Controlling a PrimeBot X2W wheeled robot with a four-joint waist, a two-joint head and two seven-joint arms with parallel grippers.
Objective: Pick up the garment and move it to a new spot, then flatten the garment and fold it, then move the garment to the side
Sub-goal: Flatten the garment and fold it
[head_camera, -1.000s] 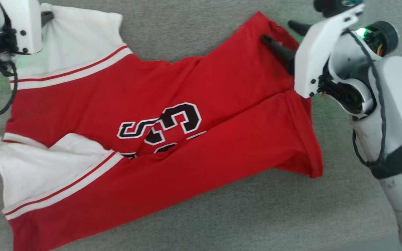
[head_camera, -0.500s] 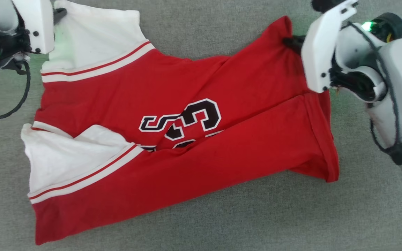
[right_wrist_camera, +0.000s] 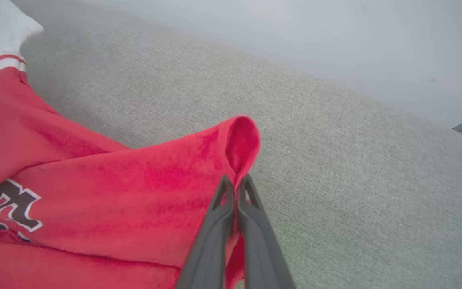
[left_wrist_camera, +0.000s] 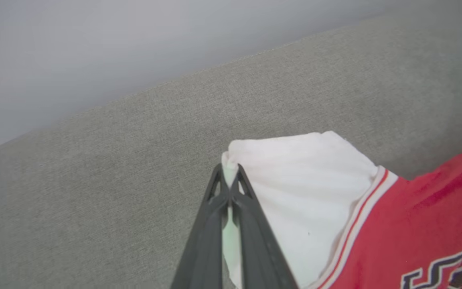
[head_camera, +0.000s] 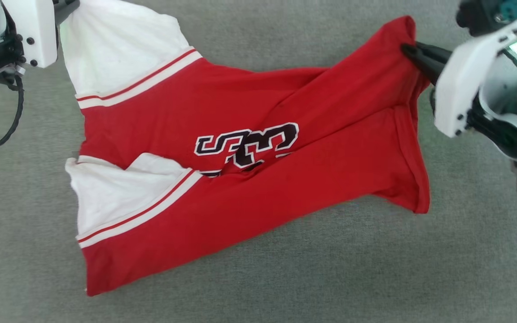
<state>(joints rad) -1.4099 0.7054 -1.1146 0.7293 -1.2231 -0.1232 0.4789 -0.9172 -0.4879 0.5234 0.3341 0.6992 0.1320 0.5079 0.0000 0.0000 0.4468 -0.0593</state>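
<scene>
Here the left tool (left_wrist_camera: 229, 172) was clamped on the tip of a white sleeve (head_camera: 119, 49). The right tool (right_wrist_camera: 236, 182) was pinched shut on the red hem corner (head_camera: 402, 33) of the garment (head_camera: 330, 157). The garment lay across the grey fabric surface (head_camera: 258, 291), strung between the two grips along its far edge. Its near side was already folded inward over the chest, with the flap's edge covering part of the lettering (head_camera: 247, 143). The step looked like folding the far side over toward the near side. Next, both arms would need to swing together toward the near side with that far edge taut, and lay it down there.
</scene>
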